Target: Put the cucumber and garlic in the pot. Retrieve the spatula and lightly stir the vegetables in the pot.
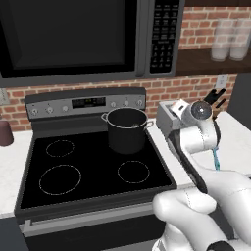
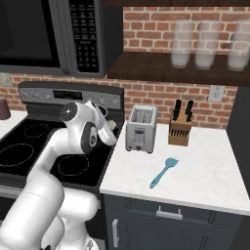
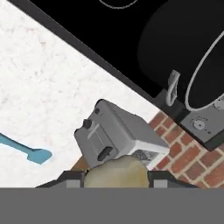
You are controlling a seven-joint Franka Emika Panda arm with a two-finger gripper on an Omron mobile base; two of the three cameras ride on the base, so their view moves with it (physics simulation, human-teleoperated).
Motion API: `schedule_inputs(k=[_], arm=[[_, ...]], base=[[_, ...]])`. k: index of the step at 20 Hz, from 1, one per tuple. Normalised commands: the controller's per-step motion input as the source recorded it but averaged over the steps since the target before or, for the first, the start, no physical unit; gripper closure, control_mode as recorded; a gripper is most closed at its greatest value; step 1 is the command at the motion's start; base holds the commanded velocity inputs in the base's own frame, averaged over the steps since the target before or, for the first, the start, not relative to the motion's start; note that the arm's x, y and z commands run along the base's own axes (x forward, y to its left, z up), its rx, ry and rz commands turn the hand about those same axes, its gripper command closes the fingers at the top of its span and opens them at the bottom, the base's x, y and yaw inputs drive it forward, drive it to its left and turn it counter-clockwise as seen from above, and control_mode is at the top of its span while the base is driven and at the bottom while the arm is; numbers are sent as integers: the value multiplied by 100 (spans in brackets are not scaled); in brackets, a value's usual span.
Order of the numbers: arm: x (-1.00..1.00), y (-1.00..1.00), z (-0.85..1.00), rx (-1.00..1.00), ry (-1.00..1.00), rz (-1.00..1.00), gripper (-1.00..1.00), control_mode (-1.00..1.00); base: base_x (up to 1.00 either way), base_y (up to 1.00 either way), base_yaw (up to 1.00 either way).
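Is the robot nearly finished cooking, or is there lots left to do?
Lots left. I cannot see inside the pot on the stove, so the cucumber may or may not be in. The hand grips a pale lumpy thing, likely the garlic, near the toaster. The blue spatula lies untouched on the counter; stirring comes last.

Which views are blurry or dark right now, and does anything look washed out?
Left base view: soft all over, and the pot interior reads flat black. Right base view: the glasses on the shelf look hazy and pale; the spatula is clear enough. Hand view: the garlic in the gripper is close and smeared.
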Motion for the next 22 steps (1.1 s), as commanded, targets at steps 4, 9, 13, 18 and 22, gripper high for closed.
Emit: schedule_inputs(k=[4, 9, 13, 18, 22], arm=[[61, 84, 58, 12, 15, 7, 100, -100], [93, 100, -46, -13, 6, 7, 100, -100], [56, 73, -43, -23, 0, 12, 100, -100], [72, 10, -18, -11, 5, 19, 100, -100], [77, 3, -42, -13, 12, 25, 100, -100]], base=[[0, 0, 0], [0, 0, 0], [0, 0, 0], [0, 0, 0], [0, 0, 0]])
